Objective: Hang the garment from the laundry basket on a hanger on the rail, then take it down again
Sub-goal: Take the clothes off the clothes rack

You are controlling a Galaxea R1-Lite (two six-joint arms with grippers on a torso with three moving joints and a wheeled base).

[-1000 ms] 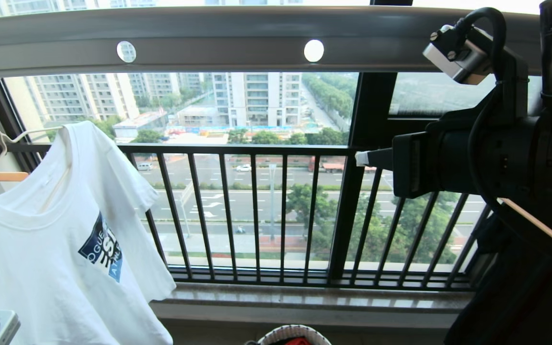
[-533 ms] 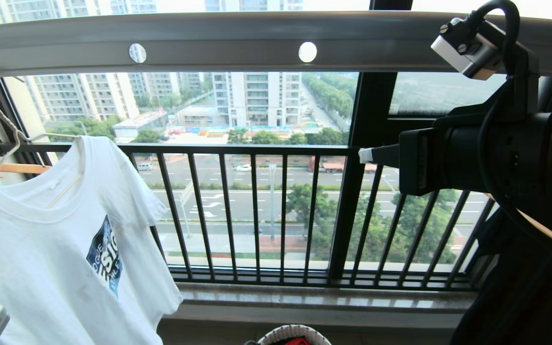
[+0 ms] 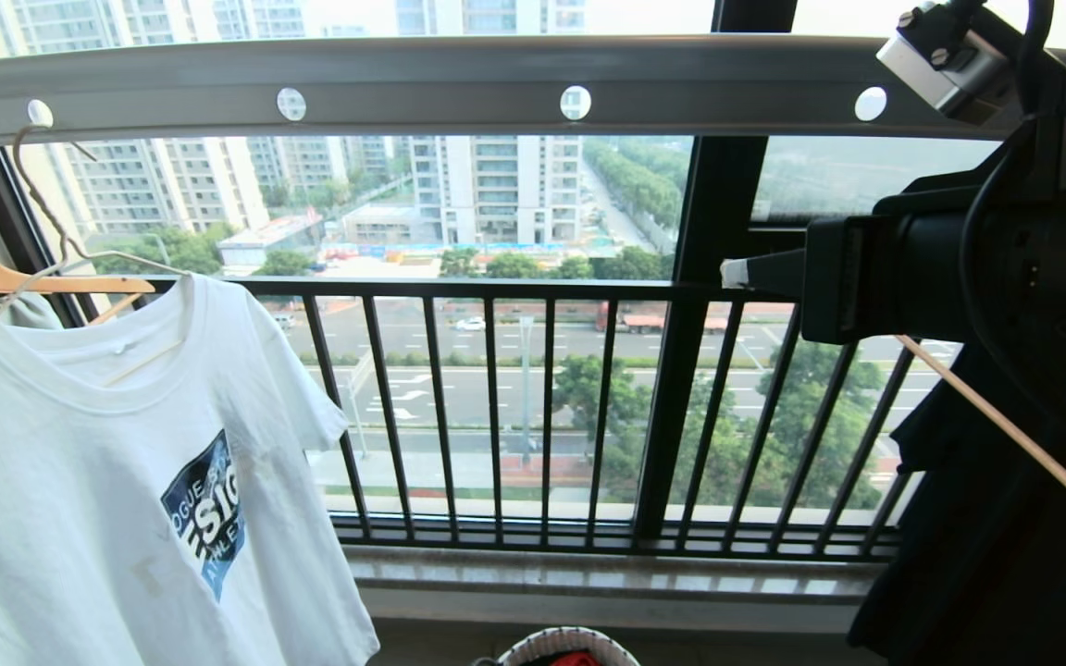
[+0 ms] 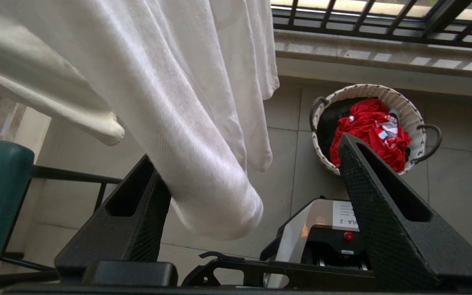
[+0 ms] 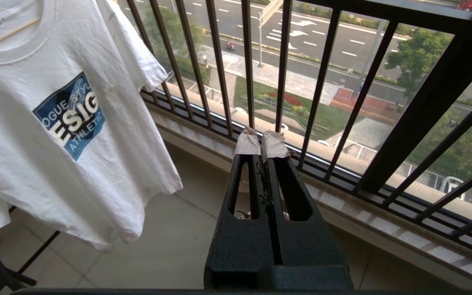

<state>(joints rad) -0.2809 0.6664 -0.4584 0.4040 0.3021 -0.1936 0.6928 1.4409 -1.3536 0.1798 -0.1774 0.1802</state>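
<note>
At your left, the garment (image 3: 107,481) hangs on the hanger (image 3: 80,264), hooked into the rail (image 3: 440,88). Your left claw (image 4: 252,205) stands released around a sleeve. Below centre, the laundry basket (image 3: 568,640) sits on the floor. At right, your right claw (image 5: 261,145) is clenched, empty

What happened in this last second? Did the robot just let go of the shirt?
It seems so. The shirt swung right on its hanger, whose hook now hangs at the rail's leftmost hole. The left gripper opened and rose out of the head view. The right gripper rose slightly, still shut. The basket and window railing stayed put.
</note>
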